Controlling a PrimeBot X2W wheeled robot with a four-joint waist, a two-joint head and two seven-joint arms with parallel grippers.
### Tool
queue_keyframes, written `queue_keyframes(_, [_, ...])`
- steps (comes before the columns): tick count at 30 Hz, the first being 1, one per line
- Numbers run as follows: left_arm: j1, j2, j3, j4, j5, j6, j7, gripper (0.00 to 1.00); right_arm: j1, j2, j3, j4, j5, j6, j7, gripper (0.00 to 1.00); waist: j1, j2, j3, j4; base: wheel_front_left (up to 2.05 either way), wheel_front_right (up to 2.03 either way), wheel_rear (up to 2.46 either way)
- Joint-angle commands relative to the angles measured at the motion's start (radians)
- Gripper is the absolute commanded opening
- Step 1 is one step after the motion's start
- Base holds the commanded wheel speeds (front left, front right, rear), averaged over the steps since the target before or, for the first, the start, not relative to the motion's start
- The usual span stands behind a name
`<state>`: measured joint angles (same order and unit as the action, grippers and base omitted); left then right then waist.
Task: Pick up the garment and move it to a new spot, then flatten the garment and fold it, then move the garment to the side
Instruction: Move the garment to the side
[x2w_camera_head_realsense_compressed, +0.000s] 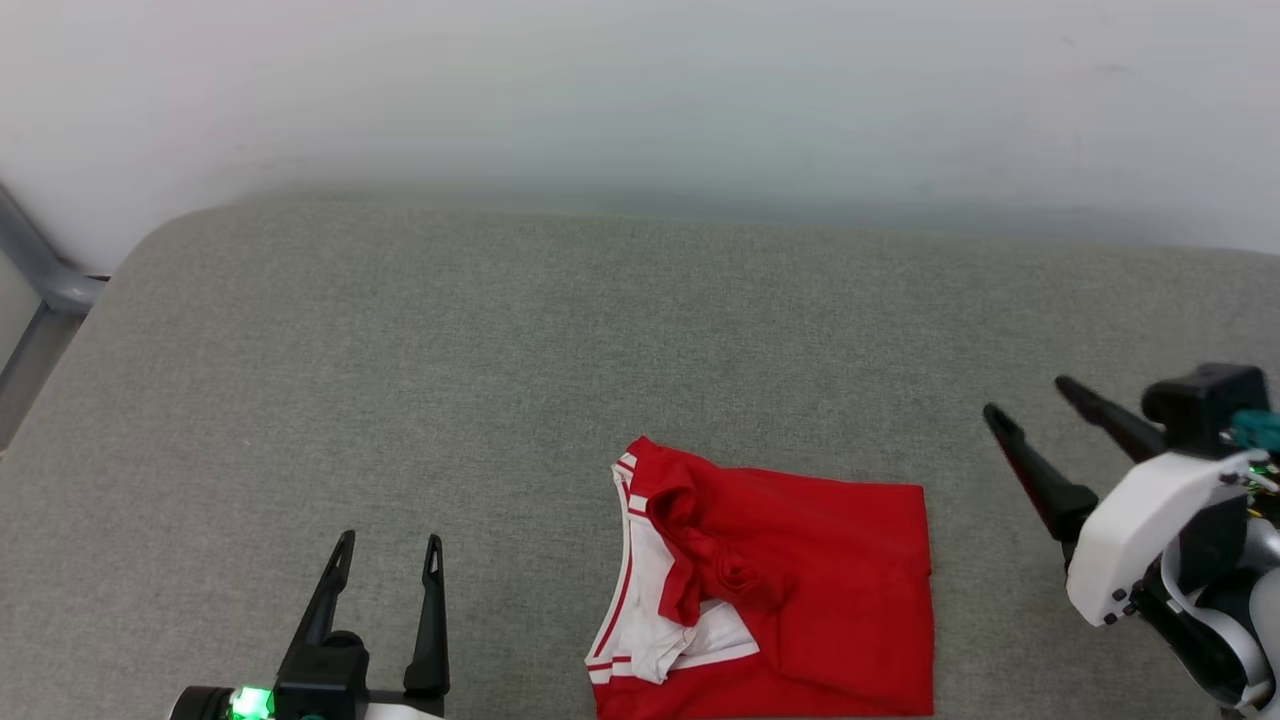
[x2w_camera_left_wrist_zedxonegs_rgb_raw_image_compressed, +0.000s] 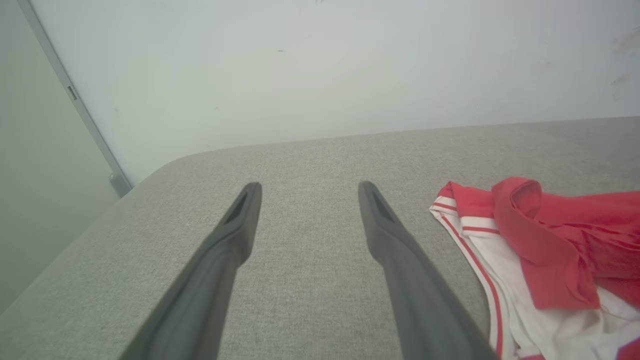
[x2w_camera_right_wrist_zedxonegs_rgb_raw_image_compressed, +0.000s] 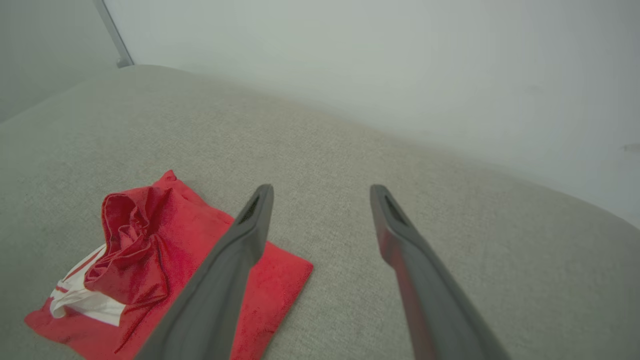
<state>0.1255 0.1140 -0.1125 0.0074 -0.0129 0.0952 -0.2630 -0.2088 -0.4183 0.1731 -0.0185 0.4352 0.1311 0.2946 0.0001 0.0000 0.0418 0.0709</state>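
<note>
Left end effector (x2w_camera_head_realsense_compressed: 389, 542) and right end effector (x2w_camera_head_realsense_compressed: 1028, 397) both open, empty. Folded shirt (x2w_camera_head_realsense_compressed: 820, 580) lies between them on the cushion (x2w_camera_head_realsense_compressed: 400, 380). For shifting it aside, probably pinch all layers so the fold holds.

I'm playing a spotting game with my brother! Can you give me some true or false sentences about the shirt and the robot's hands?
1. The garment lies on the grey padded surface. True.
2. The left gripper is holding the garment. False: it is open and apart from it, off to its left.
3. The right gripper is open and holds nothing. True.
4. The garment is blue. False: it is red, with white parts and striped trim.
5. The garment is spread out with its sleeves wide. False: it is folded up, with a bunched bit on top.
</note>
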Motion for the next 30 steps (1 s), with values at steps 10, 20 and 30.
queue_keyframes(10, [-0.039,-0.012,-0.012,0.005,0.002,-0.001,-0.002,1.00,-0.074,-0.094,0.129,0.082,0.234,-0.001,0.389,1.00,-0.0001,0.0000,0.043,0.031,0.00,0.00,0.00])
queue_keyframes(20, [-0.074,-0.022,-0.024,0.005,-0.001,0.000,-0.002,1.00,-0.033,-0.072,0.154,0.162,0.353,-0.001,0.496,1.00,-0.0001,0.0000,0.105,0.071,0.00,0.00,0.00])
queue_keyframes(30, [-0.109,-0.028,-0.033,0.010,0.002,-0.005,-0.002,1.00,-0.038,-0.017,0.216,0.271,0.389,-0.001,0.473,1.00,-0.0001,0.0000,0.156,0.096,0.00,0.00,0.00])
